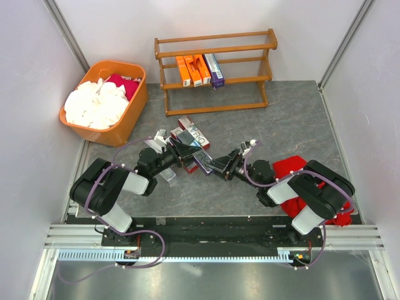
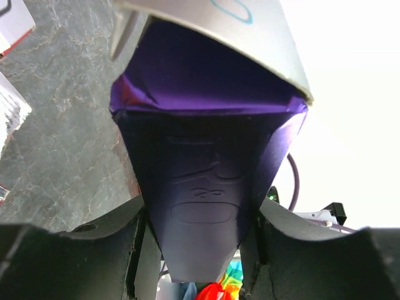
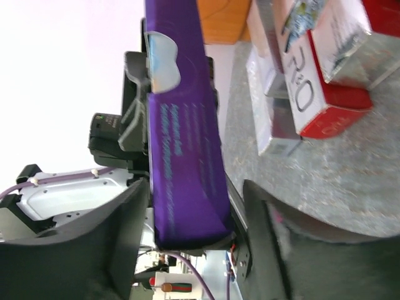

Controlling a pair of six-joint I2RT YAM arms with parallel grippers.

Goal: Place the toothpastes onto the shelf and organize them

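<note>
Slim purple carton point(image 3: 181, 125), lettering too faint to read, gripped by the left hand point(image 2: 200, 212) above the marbled grey surface point(image 3: 350, 181). The right hand point(image 3: 194, 194) stands open around its end. A red-and-silver carton point(image 3: 312, 81) lying nearby shows large "R" and "O".

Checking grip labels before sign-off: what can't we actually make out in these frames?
Right wrist: whether the right fingers pinch the purple carton; the gap beside one finger is dark.
Top view: number of loose toothpastes; the left arm and right arm cover part of the pile.
Top view: extent of the red cloth; the right arm lies over it.
Left wrist: the carton's print; too close, face in shadow.
</note>
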